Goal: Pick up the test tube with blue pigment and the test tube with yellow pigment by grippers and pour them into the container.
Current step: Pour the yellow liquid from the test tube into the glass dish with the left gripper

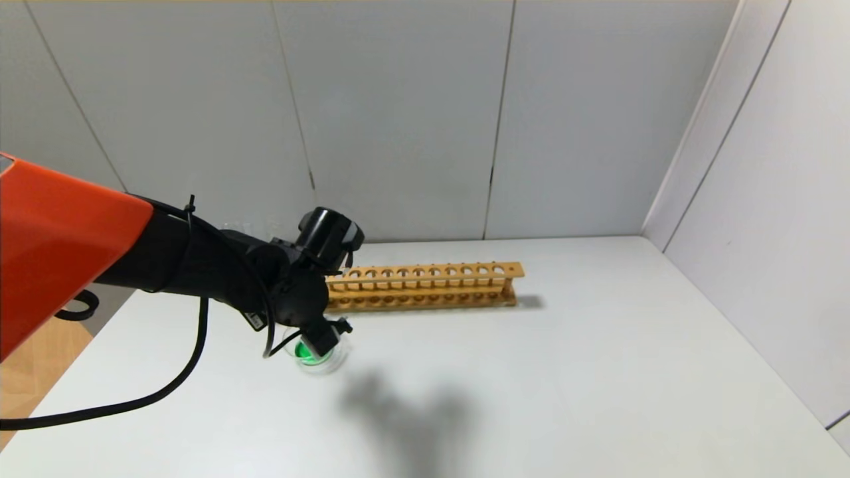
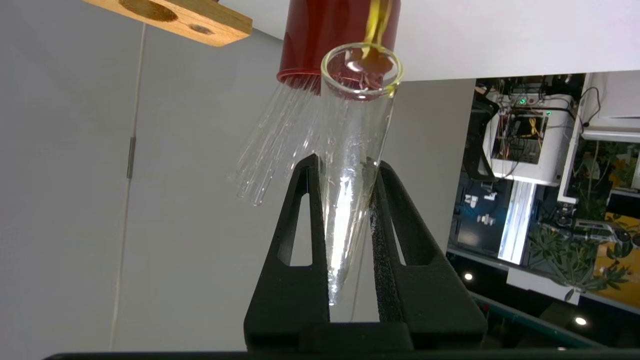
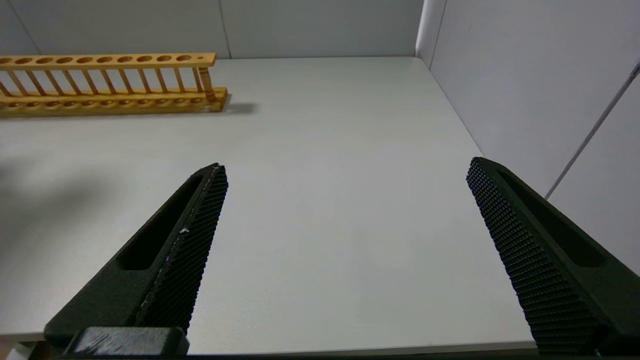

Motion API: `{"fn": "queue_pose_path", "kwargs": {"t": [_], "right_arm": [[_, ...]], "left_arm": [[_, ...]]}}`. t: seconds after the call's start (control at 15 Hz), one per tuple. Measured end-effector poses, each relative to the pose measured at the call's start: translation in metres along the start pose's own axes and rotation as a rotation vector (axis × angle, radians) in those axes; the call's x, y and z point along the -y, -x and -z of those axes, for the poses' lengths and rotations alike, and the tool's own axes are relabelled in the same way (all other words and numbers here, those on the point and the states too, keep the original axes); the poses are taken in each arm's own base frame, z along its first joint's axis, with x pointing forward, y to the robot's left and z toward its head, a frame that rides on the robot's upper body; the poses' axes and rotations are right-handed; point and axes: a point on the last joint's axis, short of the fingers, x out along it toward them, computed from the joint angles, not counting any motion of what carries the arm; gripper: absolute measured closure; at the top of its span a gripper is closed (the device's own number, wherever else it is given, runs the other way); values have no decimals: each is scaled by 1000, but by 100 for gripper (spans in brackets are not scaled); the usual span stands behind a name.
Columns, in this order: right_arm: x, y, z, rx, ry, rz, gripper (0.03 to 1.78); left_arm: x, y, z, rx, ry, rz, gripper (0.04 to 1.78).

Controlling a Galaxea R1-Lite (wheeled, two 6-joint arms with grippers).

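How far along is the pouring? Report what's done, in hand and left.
Done, apparently: the container holds green liquid, which suggests both pigments went in. In hand: the left gripper is shut on the test tube with yellow pigment, nearly empty, with a yellow streak at its mouth. Left: probably only setting that tube down. The right gripper hangs open over the table.

- The left gripper (image 2: 344,170) has its black fingers (image 2: 300,235) closed on the test tube with yellow pigment (image 2: 350,165), gripping it partway along its length.
- The tube's open mouth faces away from the camera; a yellow streak runs at its rim.
- Past the mouth is a dark red cup (image 2: 320,35) holding several clear glass tubes (image 2: 270,145).
- A wooden rack (image 2: 175,17) corner shows beside the cup.
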Motion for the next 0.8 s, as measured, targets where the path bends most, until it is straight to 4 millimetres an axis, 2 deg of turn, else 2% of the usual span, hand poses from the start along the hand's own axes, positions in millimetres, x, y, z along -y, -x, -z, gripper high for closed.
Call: {"fn": "queue_pose_path", "kwargs": {"t": [0.53,0.67,0.8], "right_arm": [[0,0,0,0,0,0,6],[0,0,0,0,0,-1,6],[0,0,0,0,0,0,6]], "left_arm": [[0,1,-1,1,-8,1,152],[1,3,2,5,29,-11,152],[3,8,6,26,140,-26,152]]}}
